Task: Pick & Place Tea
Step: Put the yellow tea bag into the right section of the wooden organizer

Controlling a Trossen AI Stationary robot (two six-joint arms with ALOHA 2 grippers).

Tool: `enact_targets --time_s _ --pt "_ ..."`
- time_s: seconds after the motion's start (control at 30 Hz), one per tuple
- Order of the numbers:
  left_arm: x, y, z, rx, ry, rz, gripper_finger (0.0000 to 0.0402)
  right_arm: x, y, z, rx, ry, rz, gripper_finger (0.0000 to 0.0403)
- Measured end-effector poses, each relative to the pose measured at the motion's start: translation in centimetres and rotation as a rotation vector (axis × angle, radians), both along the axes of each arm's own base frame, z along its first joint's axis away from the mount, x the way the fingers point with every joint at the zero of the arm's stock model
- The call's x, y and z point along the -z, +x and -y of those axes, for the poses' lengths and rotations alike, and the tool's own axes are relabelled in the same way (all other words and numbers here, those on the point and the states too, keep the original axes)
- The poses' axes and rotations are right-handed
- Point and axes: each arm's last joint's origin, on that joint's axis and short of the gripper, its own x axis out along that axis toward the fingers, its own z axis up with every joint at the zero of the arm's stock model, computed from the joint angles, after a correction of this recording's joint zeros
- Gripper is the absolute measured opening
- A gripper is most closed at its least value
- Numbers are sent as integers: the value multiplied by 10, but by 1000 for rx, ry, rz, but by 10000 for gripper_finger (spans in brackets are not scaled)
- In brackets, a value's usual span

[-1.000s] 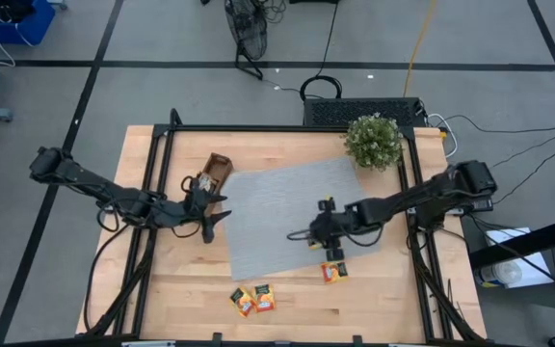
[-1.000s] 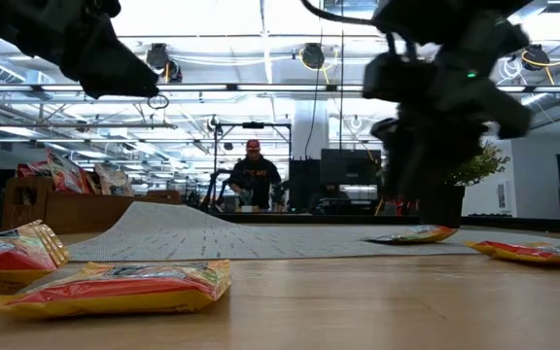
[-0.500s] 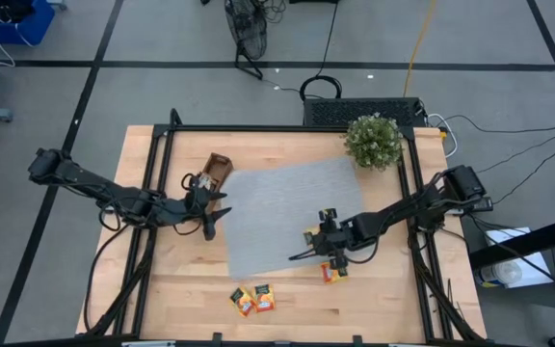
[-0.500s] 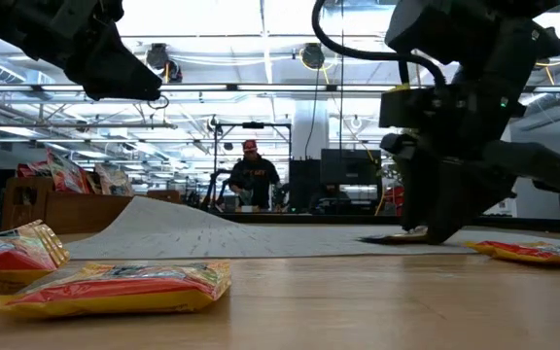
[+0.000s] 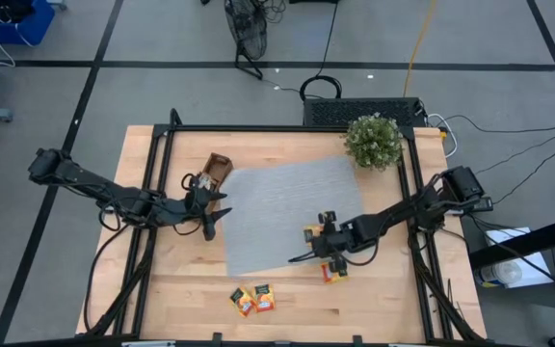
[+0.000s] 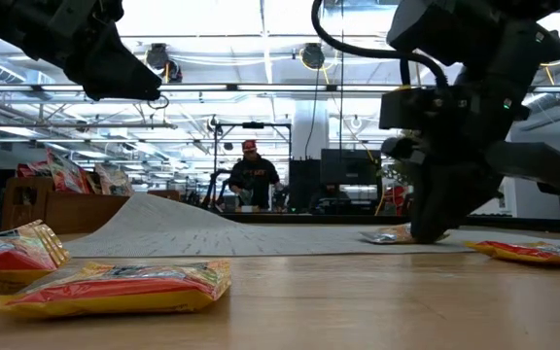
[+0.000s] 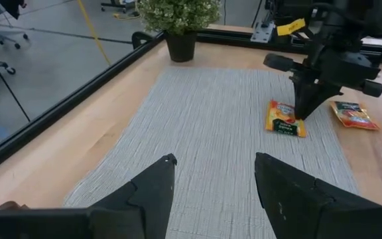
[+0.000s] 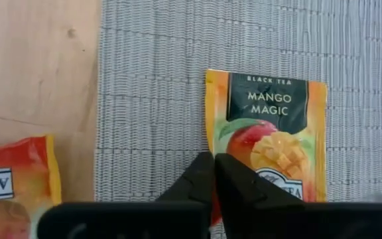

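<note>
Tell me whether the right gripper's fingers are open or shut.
Shut: the right gripper has its fingers pressed together at the edge of the Mango Magic tea sachet on the grey mat.

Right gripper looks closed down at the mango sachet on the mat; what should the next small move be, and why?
Probably a short straight lift. The right gripper has its fingers shut at the edge of the orange mango sachet, which lies flat on the grey mat; raising it would show whether the pinch caught.

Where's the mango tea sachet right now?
In the high view the mango sachet lies on the grey mat near its right front corner, under the shut right gripper; another sachet lies on the wood beside it.
</note>
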Motion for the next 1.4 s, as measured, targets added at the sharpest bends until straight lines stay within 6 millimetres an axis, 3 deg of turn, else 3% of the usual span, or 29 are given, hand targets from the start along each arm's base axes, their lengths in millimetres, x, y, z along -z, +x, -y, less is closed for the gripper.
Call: enact_targets --time_s 0.17,0.33,0.57,0.63,0.77,0.93,1.2,1.4 --pt "0 0 0 -7 -19 8 209 -8 7 -10 -85 -39 126 1" --pt "0 0 0 -15 -44 18 209 -40 22 -18 -170 -146 390 0" --pt "0 0 0 -29 -75 32 209 -57 45 -10 -264 -334 619 0" --pt "-1 1 -1 -31 -72 33 209 -60 52 -1 -274 -294 683 0" --pt "0 1 -1 22 -40 9 209 -70 63 24 -307 -42 824 0" --pt "1 4 3 152 26 -34 209 -74 68 49 -333 154 871 0" --pt "8 23 6 220 149 -36 209 -80 69 53 -404 280 921 0" --pt "12 38 16 411 161 37 209 -80 69 58 -386 277 926 0"
